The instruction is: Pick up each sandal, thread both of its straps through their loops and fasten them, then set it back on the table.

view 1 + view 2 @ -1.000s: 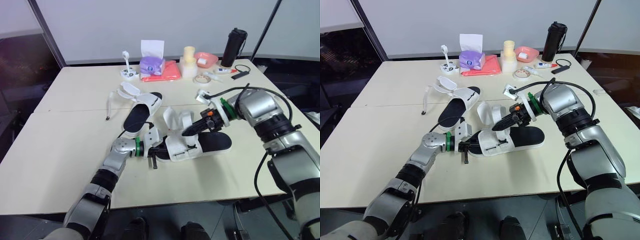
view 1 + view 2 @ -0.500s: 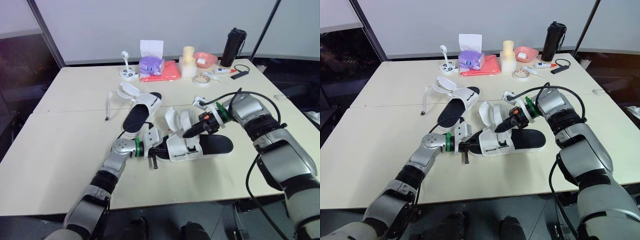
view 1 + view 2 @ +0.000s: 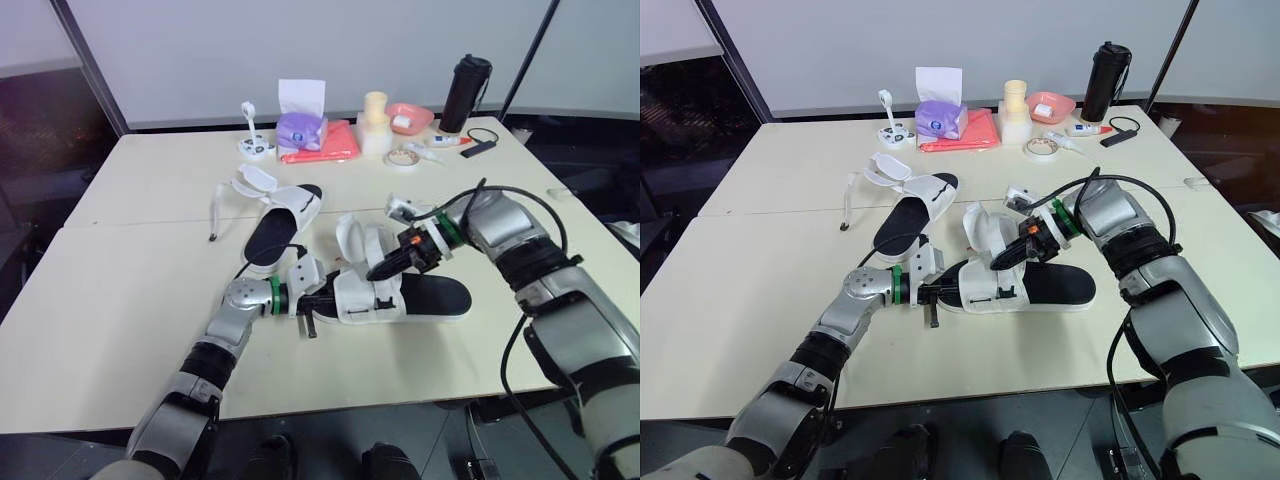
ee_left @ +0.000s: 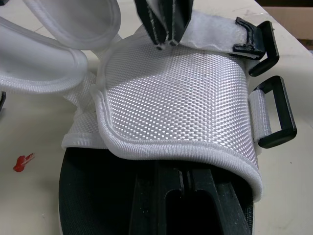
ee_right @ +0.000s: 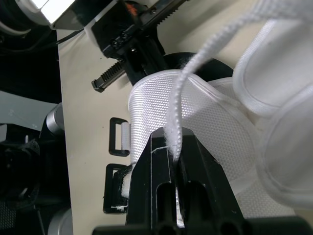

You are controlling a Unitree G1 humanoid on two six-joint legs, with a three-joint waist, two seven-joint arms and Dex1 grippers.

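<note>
- The pale, matte table [image 3: 130,290] carries both sandals near its middle.
- The near sandal [image 3: 435,296] lies flat close to the front edge. It has a long, smooth black footbed and white fabric parts bunched at its toe end.
- The far sandal [image 3: 280,225] lies just behind it. It has the same black sole, and its white straps are splayed loose on the table.
- The near sandal's woven upper [image 4: 181,93] is a broad, arched flap. Its basket weave has a slight sheen, and a corded rim runs along the edge.
- A padded white strap [image 5: 205,54] curls up off the upper, unfastened.
- Two black rectangular plastic loops [image 4: 279,112] hang on short webbing tabs at the upper's side, with a white strap threaded through one of them.
- The left gripper [image 3: 318,302] has its fingers together, tucked under the upper at the near sandal's toe end.
- The right gripper [image 3: 378,270] pinches the strap's thin edge between closed fingers, just above the upper.
</note>
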